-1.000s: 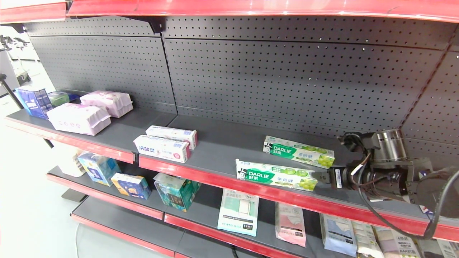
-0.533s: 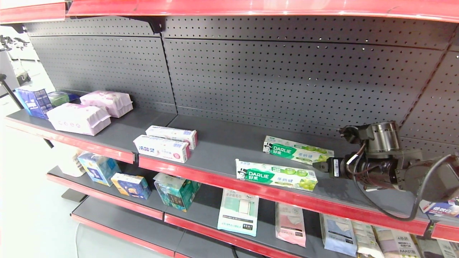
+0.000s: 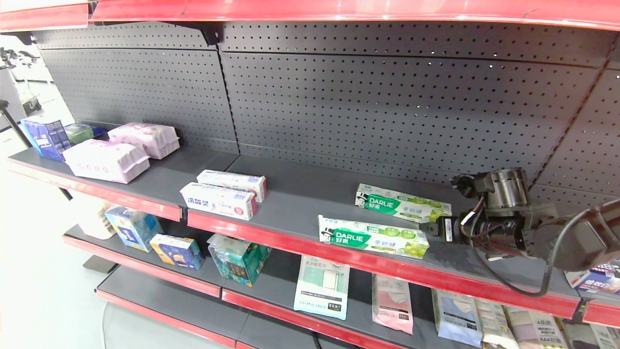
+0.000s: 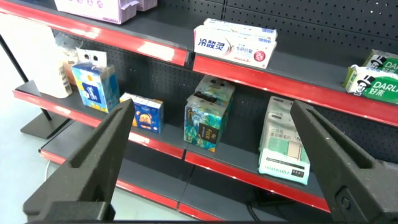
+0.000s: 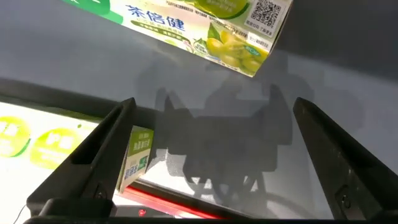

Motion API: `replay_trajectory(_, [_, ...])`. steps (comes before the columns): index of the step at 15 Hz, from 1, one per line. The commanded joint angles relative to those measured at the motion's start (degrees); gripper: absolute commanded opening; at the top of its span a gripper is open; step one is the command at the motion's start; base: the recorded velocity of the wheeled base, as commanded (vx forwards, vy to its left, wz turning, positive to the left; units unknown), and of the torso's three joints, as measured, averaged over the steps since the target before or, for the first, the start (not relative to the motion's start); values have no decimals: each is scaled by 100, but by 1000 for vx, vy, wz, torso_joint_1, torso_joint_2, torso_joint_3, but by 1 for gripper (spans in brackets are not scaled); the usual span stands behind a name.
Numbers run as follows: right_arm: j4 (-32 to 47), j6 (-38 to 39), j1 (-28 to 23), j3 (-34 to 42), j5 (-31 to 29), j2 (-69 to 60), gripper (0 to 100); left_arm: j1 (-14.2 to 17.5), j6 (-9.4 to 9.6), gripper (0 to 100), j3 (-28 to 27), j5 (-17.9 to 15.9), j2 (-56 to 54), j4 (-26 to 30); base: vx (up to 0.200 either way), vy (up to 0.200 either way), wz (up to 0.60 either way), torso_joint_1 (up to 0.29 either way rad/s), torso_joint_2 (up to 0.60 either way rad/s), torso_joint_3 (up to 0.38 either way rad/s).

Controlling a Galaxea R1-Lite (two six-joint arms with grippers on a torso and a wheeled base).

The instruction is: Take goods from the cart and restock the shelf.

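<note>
Two green toothpaste boxes lie on the grey shelf: the front box along the red edge, the back box behind it. My right gripper hovers low over the shelf just right of the front box's end, open and holding nothing. In the right wrist view its fingers spread wide over bare shelf, with the back box ahead and the front box's end beside one finger. My left gripper is open and empty, out in front of the lower shelves.
Two white-pink toothpaste boxes lie left of centre, pink packs and a blue pack at far left. The pegboard wall stands behind. Hanging packets and boxes fill the lower shelves. Another box sits at far right.
My right gripper has drawn back from the front green box's end, shifting toward the shelf's back. Both green boxes stay where they were.
</note>
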Motion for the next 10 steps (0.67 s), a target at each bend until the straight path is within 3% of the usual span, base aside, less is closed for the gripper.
replay_trajectory(1, [-1,-1,12,-18,1,52,100,0,3,100,0,2,0,-1,0,0,0,0,0,0])
replay_trajectory(10, [8,-36,74,184,1,26,100,0,-6,100,0,2,0,-1,0,0,0,0,0,0])
